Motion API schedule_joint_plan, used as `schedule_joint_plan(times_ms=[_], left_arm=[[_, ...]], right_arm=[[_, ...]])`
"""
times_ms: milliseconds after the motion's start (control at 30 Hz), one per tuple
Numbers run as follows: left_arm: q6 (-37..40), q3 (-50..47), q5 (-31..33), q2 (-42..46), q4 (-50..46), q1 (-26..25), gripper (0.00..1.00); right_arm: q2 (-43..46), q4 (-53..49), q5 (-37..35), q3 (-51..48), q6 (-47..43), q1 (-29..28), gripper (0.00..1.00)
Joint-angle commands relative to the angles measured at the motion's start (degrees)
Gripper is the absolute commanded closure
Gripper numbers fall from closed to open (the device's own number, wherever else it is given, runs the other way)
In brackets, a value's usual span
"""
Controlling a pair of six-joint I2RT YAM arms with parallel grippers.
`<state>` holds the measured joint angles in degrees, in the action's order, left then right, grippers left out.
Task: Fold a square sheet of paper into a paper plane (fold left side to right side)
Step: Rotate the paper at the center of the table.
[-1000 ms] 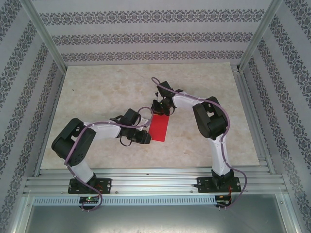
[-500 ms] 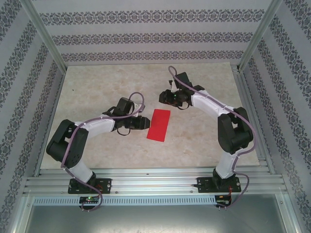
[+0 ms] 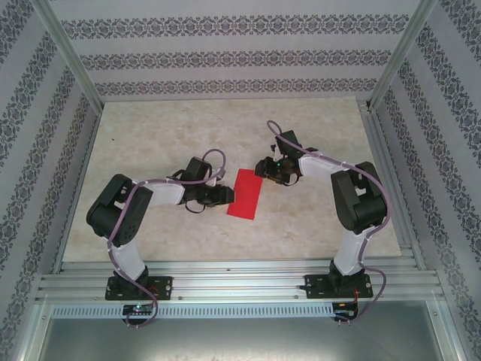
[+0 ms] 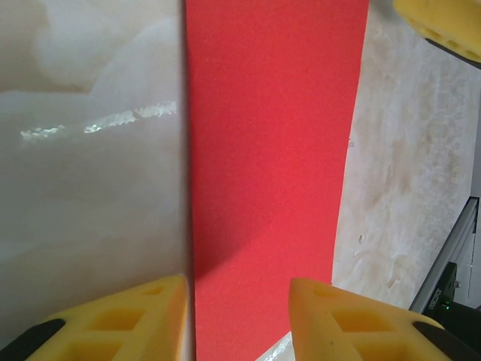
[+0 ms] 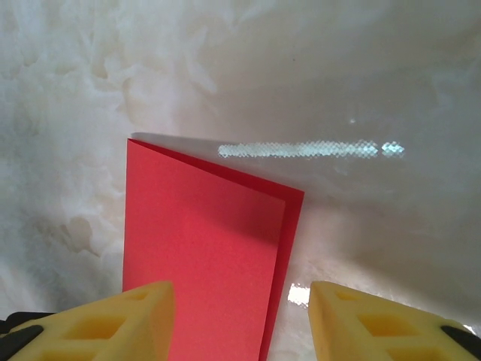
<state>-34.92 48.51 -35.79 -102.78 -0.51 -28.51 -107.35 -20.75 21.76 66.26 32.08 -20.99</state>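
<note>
The red paper sheet (image 3: 244, 193) lies flat near the middle of the marbled bench (image 3: 150, 143). It is folded in half into a long narrow rectangle, set slightly askew, with 1 short end toward the far side.

In the right wrist view the paper (image 5: 203, 248) shows 2 layers. The upper one stops just short of the lower along the right-hand long edge, leaving a thin strip of the lower layer showing.

The left tool (image 3: 226, 197) sits at the paper's left long edge. From its wrist camera, its 2 yellow fingers (image 4: 128, 320) stand apart on either side of the paper (image 4: 270, 165), clamping nothing. Whether they touch the bench cannot be told.

The right tool (image 3: 264, 167) is at the paper's far right corner. Its yellow fingers (image 5: 376, 320) are likewise spread, with nothing gripped between them.
</note>
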Motion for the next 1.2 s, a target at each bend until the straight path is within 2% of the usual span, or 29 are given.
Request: schedule_joint_plan(times_ms=[0, 433, 700, 1167], left_arm=[[-0.9, -1.0, -1.3, -1.4, 2.7, 0.1, 0.59], [-0.7, -0.6, -1.5, -2.9, 3.1, -0.4, 0.6], [-0.8, -0.7, -1.1, -3.3, 3.3, -0.7, 0.61], [-1.4, -1.0, -0.9, -4.1, 4.9, -1.1, 0.63]], right_arm=[[-1.5, 3.1, 1.6, 0.5, 1.6, -0.5, 0.5], [-4.1, 4.9, 3.7, 1.3, 3.3, -1.3, 0.53], [-2.5, 6.1, 4.5, 0.0, 4.3, -1.9, 0.58], [3.4, 14.0, 6.4, -10.2, 11.1, -4.9, 0.59]])
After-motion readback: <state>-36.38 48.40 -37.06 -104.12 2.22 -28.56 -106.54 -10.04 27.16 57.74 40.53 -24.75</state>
